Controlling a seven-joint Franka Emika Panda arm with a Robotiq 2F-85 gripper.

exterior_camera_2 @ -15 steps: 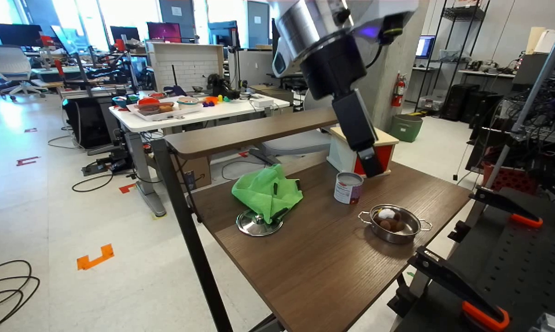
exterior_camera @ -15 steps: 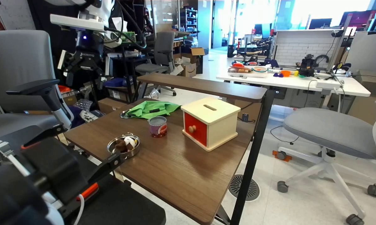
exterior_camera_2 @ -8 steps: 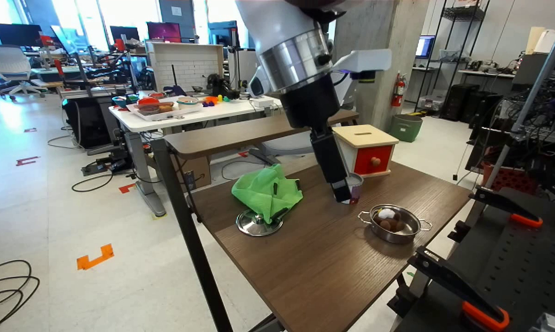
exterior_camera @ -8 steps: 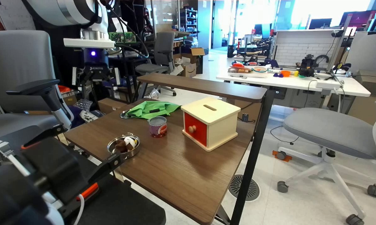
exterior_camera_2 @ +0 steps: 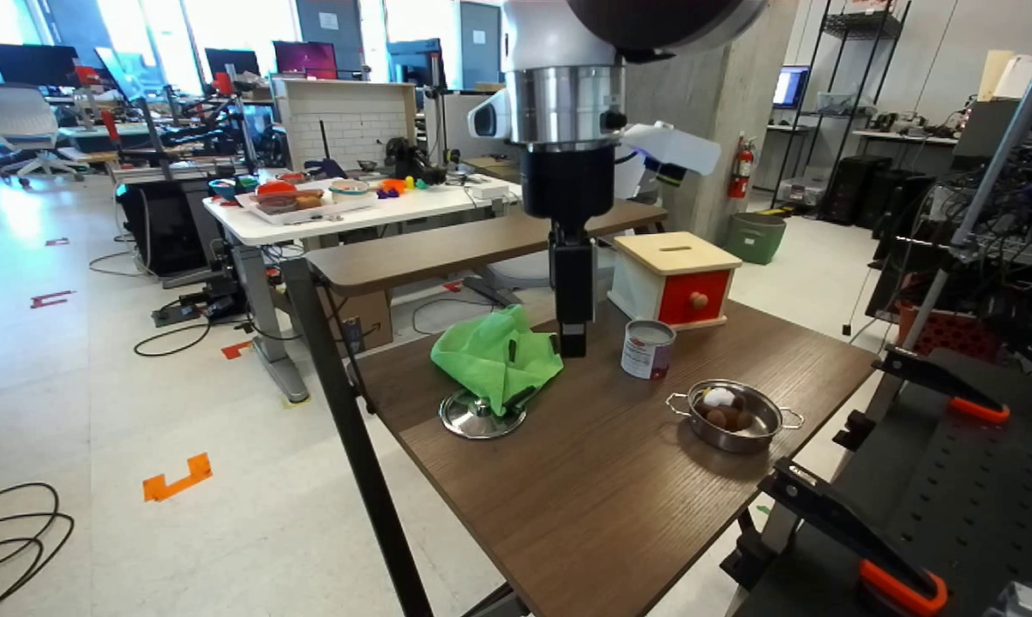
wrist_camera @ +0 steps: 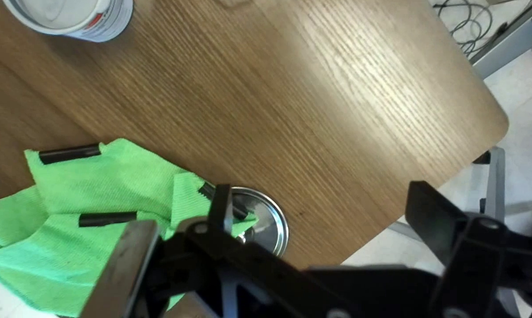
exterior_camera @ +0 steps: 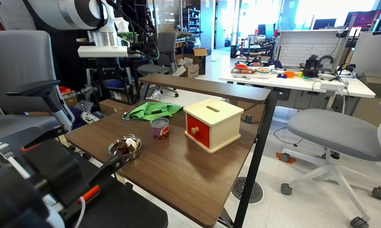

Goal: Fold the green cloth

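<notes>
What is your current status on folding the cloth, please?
Hand open, holding nothing. Cloth crumpled, not yet folded. Lid under one cloth corner, may get in the way.

Robot arm (exterior_camera_2: 567, 103) up high, gripper (wrist_camera: 321, 201) pointing straight down, fingers (wrist_camera: 429, 221) spread wide, one overlapping an edge of the desk (wrist_camera: 372, 221) in the wrist view

Grn cloth (exterior_camera_2: 489, 358) w/ blk strips (wrist_camera: 107, 219), rumpled on tbl (exterior_camera_2: 636, 497), partly over lid (exterior_camera_2: 471, 426).

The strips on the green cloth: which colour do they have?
Black: the strips on the cloth show best in the wrist view.
</notes>
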